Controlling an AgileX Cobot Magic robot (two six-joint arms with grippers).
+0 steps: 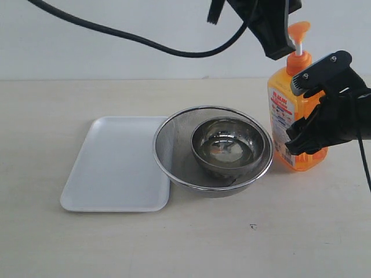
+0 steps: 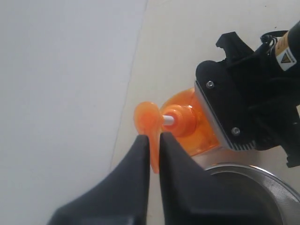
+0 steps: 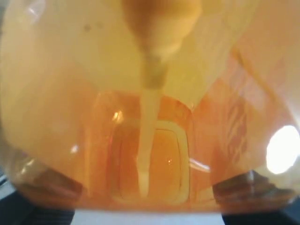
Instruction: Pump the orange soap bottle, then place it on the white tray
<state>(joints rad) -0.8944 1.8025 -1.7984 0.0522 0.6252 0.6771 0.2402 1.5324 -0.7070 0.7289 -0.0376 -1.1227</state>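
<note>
The orange soap bottle (image 1: 282, 107) stands upright on the table at the right, just beside the steel strainer. My right gripper (image 1: 302, 110) is shut on its body from the right side, one finger on each flat face. In the right wrist view the translucent bottle (image 3: 150, 117) fills the frame between the dark fingertips (image 3: 40, 197). My left gripper (image 2: 153, 137) hovers at the pump head (image 2: 149, 117), its fingers shut to a thin slit through which the orange spout shows. The white tray (image 1: 110, 174) lies flat at the left and holds nothing.
A round steel mesh strainer (image 1: 168, 145) holding a metal bowl (image 1: 229, 145) sits between the tray and the bottle, touching the tray's right edge. A black cable (image 1: 116, 33) hangs across the upper left. A white wall runs behind the table.
</note>
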